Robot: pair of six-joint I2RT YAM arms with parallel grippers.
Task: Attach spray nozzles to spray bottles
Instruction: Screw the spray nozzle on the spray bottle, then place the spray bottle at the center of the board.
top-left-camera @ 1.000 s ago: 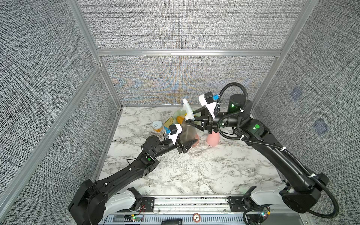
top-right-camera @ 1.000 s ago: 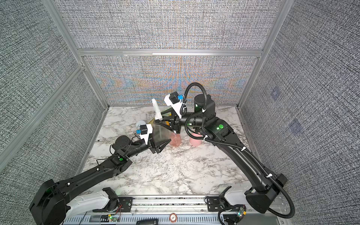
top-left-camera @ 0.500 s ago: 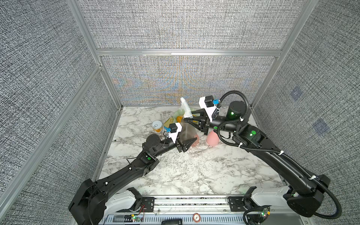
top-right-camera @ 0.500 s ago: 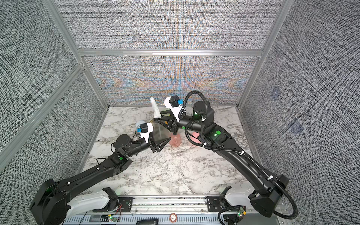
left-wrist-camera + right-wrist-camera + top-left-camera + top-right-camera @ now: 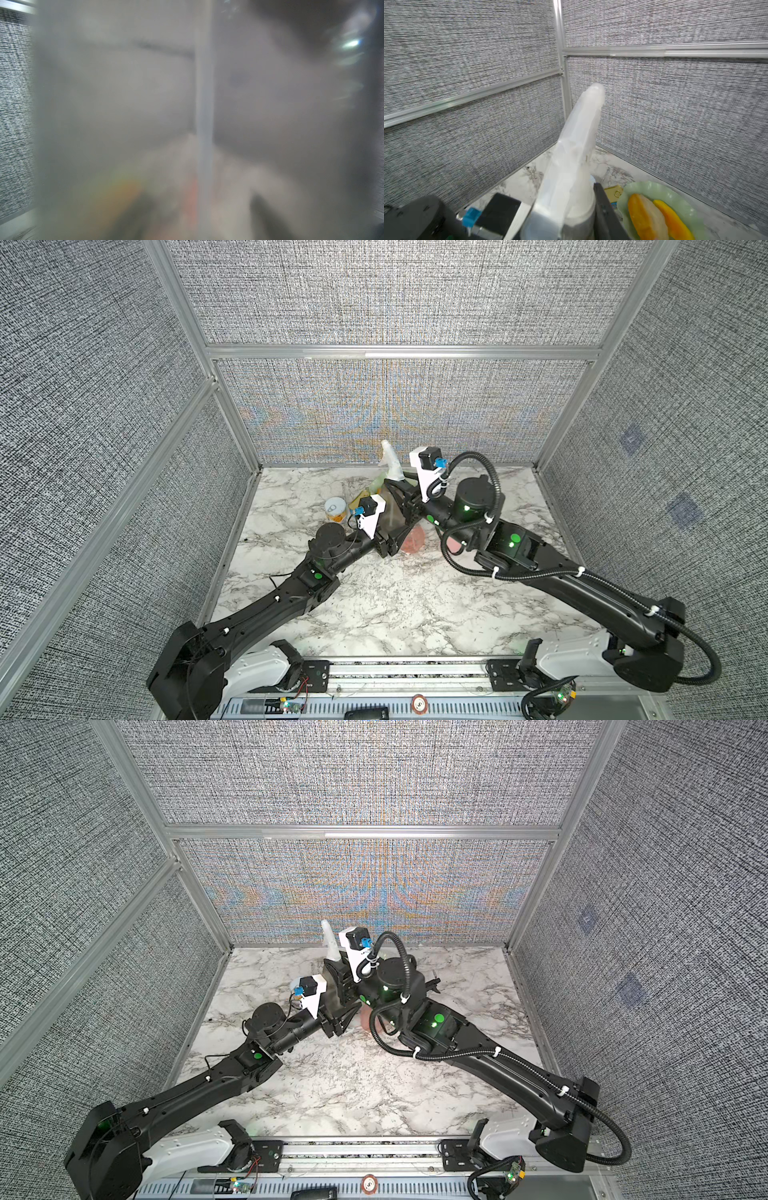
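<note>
Whitish nozzle (image 5: 577,149) on smoky grey bottle (image 5: 393,512)
Left claw (image 5: 401,531) grips the bottle body — right claw (image 5: 395,486) clamps the nozzle collar.

My two top views hang high above the near edge of the bench (image 5: 386,614), side by side, tilted down toward the far wall (image 5: 395,406); they share nearly everything, the whole marble top out to its far corners; my left wrist camera sits so close against the smoky grey bottle (image 5: 124,93) that blurred plastic fills the view, the dip tube (image 5: 204,104) a pale stripe through it; my right wrist camera looks close along the whitish nozzle (image 5: 577,155) toward the far left corner, the green plate (image 5: 660,191) just beside it; both top views show that nozzle too, small, toward the far wall.
</note>
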